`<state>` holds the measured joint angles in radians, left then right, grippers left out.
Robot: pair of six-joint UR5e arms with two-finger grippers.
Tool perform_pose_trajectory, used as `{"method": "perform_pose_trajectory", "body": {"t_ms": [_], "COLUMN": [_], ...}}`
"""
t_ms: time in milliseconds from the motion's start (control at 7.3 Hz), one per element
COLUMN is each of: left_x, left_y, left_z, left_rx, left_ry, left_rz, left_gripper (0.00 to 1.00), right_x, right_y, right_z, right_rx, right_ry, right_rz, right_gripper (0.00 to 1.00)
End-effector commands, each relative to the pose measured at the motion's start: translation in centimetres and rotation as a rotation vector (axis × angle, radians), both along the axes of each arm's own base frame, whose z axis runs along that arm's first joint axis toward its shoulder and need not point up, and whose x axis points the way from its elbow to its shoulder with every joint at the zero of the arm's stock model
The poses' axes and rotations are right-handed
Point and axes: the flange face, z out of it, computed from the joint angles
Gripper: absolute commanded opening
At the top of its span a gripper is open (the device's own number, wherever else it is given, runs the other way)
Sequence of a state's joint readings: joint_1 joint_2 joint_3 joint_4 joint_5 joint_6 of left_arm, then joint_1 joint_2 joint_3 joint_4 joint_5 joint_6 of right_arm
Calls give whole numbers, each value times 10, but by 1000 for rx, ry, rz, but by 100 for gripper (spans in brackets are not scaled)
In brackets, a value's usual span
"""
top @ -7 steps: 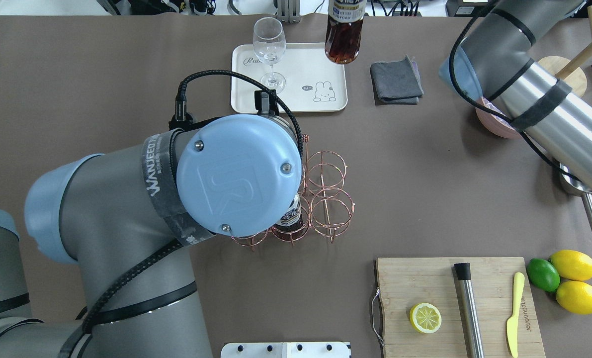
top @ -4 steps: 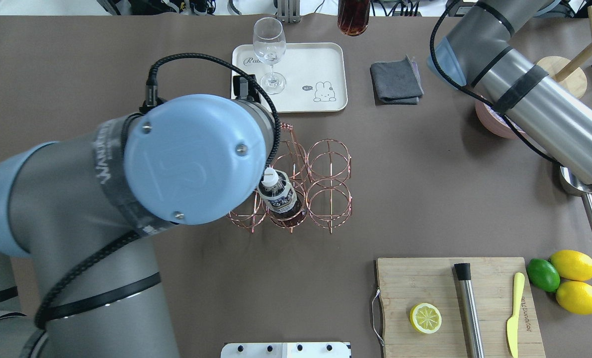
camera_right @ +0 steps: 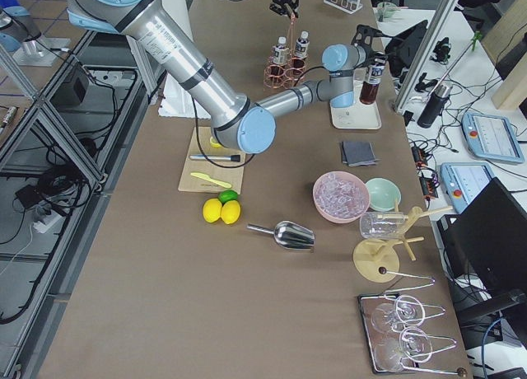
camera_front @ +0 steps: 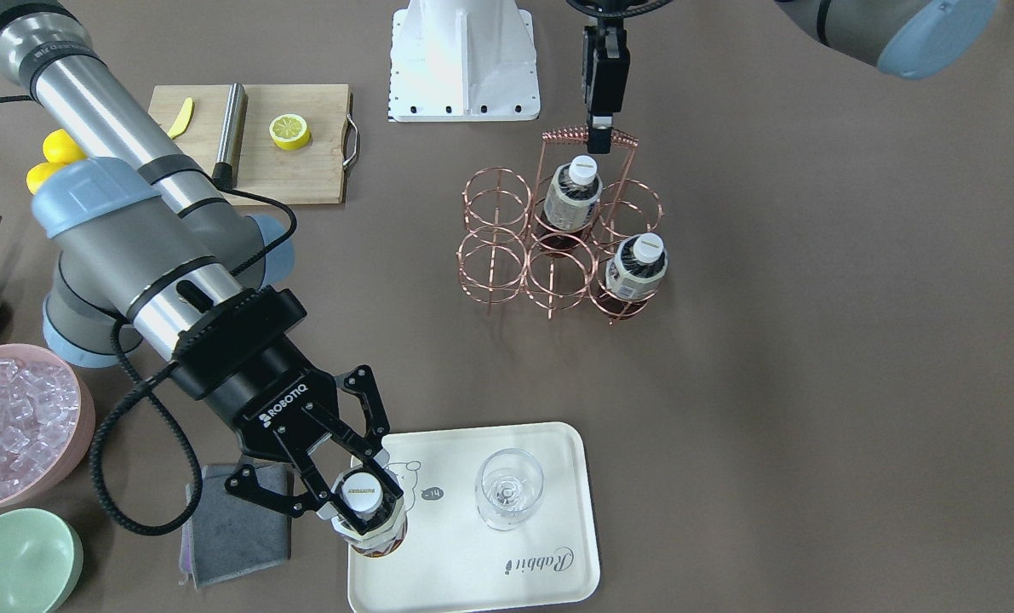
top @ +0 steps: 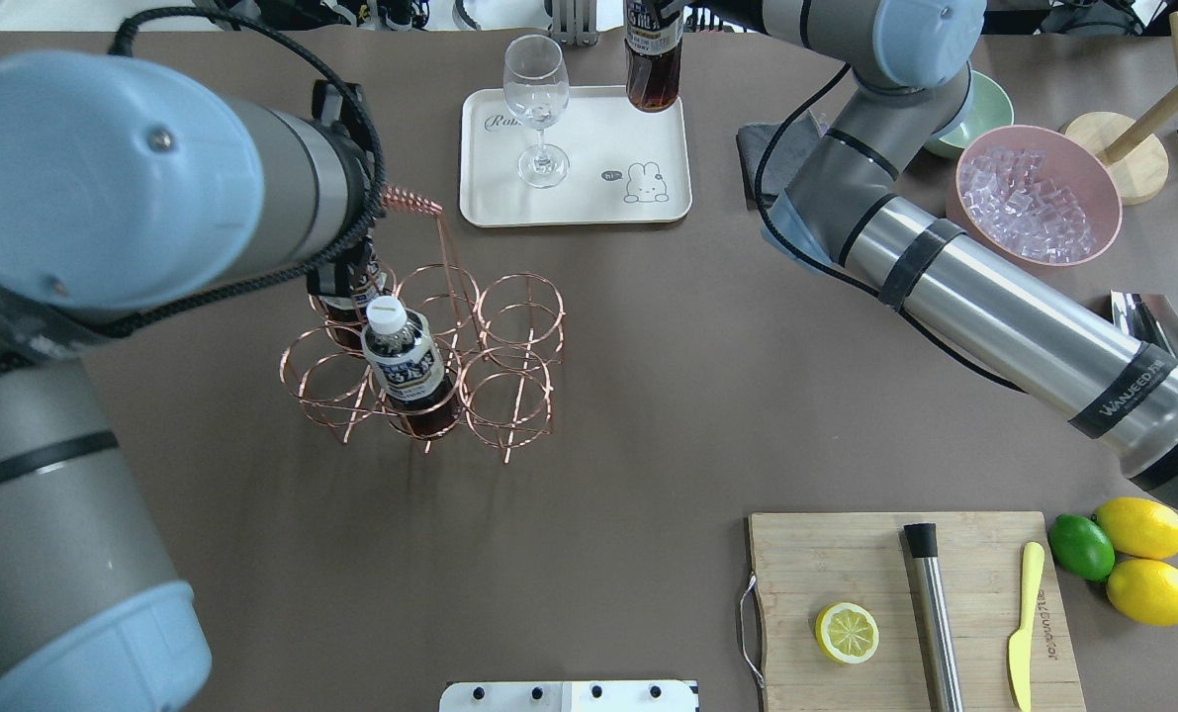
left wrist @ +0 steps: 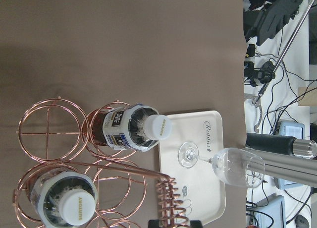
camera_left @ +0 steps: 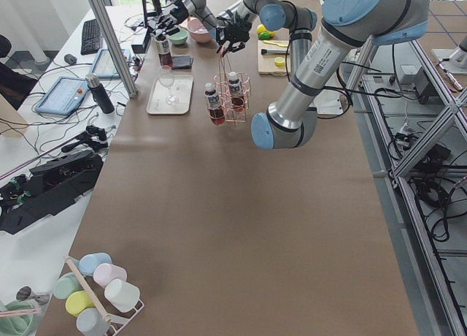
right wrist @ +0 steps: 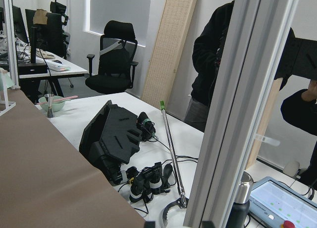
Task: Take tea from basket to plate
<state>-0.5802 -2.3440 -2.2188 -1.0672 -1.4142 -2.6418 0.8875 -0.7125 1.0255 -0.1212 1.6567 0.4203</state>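
The right arm comes in from the desk's (camera_front: 813,340) 3 o'clock edge in the overhead view, its long forearm stretched toward 12 o'clock and the wrist bent down. The right gripper (camera_front: 358,495) is clenched around the neck of the tea (top: 651,77), just under the white cap. The bottle is upright over the plate's (camera_front: 549,545) corner, at 1 o'clock of the wine glass (camera_front: 509,487) in the overhead view. Its base is clear of the plate.

The left arm enters from 8 o'clock and its wrist points down at a slant over the basket (camera_front: 494,232), at about 10 o'clock of the desk's middle. The left gripper (camera_front: 600,141) is pinched on the coiled handle (camera_front: 562,134).

There are three bottles in all. One is held, and two other bottles (camera_front: 573,191) (camera_front: 637,266) stand in the basket's six rings, leaving four rings empty. In the overhead view one is in the near row's middle ring, the other in the far row's left ring.

There is one plate with one glass on it. At 5 o'clock lie one cutting board (top: 846,564) with one lemon half (top: 846,633), two whole lemons (top: 1140,526) (top: 1152,590) and one lime (top: 1080,546).
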Motion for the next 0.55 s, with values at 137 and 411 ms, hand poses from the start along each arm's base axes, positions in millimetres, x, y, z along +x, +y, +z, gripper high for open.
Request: {"method": "perform_pose_trajectory", "body": {"t_ms": [137, 411], "left_x": [-106, -184], "left_y": [-166, -270], "left_z": [108, 183], "left_rx": [-45, -116], "left_ry": [-84, -95], "left_rz": [-17, -95], "left_gripper": [0, 0], "right_x": [-59, -66], "right_y": [23, 29], "right_z": [57, 64], "right_rx": [8, 16], "right_ry": [-30, -42], "right_rz": [-6, -5], "right_gripper": [0, 0]}}
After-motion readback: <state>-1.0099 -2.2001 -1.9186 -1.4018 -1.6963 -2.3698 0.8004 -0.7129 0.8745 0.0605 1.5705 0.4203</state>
